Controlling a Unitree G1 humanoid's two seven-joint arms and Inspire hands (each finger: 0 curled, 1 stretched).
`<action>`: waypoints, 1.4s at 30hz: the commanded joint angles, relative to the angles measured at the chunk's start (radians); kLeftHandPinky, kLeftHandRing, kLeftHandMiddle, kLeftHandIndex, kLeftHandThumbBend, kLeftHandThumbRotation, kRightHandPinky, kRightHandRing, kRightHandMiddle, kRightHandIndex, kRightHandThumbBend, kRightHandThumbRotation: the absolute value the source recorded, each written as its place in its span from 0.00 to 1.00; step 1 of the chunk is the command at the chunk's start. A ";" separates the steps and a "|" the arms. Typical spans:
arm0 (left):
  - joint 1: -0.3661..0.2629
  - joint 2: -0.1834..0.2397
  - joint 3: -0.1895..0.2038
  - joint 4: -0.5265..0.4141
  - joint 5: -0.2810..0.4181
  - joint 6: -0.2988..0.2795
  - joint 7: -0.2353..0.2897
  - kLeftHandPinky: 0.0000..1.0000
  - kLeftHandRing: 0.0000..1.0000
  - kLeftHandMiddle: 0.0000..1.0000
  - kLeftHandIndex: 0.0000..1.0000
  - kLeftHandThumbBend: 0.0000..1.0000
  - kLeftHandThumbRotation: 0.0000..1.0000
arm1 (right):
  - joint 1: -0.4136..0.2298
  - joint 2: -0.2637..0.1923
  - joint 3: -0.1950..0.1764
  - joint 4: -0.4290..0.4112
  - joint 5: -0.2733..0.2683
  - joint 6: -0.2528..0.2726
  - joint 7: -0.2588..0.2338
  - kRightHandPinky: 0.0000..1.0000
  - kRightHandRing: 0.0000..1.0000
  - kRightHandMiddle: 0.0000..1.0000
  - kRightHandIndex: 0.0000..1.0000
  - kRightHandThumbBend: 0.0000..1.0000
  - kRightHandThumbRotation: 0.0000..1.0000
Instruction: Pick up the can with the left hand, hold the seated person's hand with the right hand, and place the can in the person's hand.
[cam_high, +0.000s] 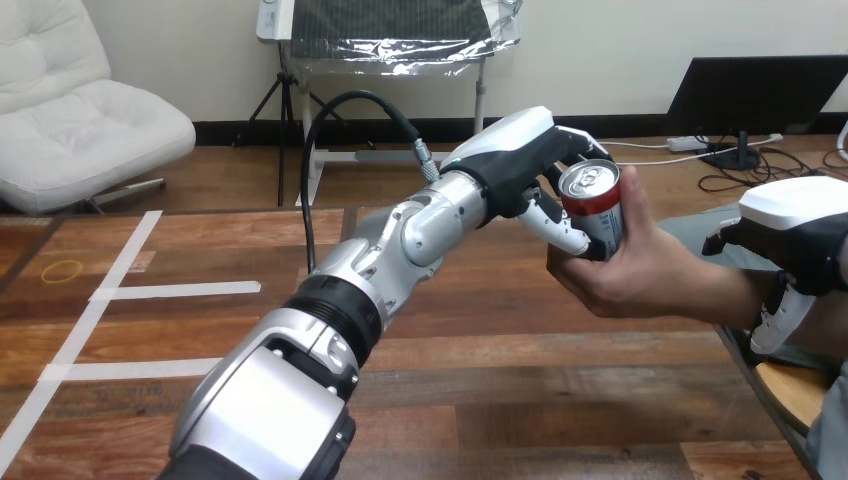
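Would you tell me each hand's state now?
Left hand: closed on the can, which the person's hand also holds.
Right hand: open and empty, near the person's forearm.

I counted 1 can (590, 200), far and right of the middle. Hands made 3: my left hand (515, 150), my right hand (800, 225) at the right edge, and 1 person's hand (630, 270) between them. Of those 3, 2 were on the can: my left hand and the person's hand. 1 of my arms showed along its length, the left arm (330, 310), reaching out from the near edge. There was 1 table (520, 400). On it lay 3 strips of white tape (180, 290), all at the left: 1 long slanted strip and 2 shorter ones running right from it. 1 small yellow ring (62, 270) lay at the far left.
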 joint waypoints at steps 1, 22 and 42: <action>-0.077 0.060 0.011 -0.011 -0.011 0.000 0.007 0.62 0.71 0.76 0.74 0.73 0.08 | -0.076 -0.029 -0.035 -0.033 0.007 0.012 0.000 0.84 0.93 0.95 0.89 0.79 0.16; -0.087 0.104 0.027 -0.007 -0.027 0.006 -0.020 0.60 0.70 0.75 0.74 0.71 0.10 | -0.079 -0.032 -0.035 -0.018 0.012 0.003 -0.003 0.86 0.94 0.95 0.90 0.81 0.16; -0.093 0.130 0.072 -0.004 -0.084 0.019 -0.049 0.65 0.73 0.77 0.75 0.67 0.07 | -0.095 -0.032 -0.030 -0.020 0.008 0.016 0.019 0.87 0.95 0.95 0.89 0.80 0.15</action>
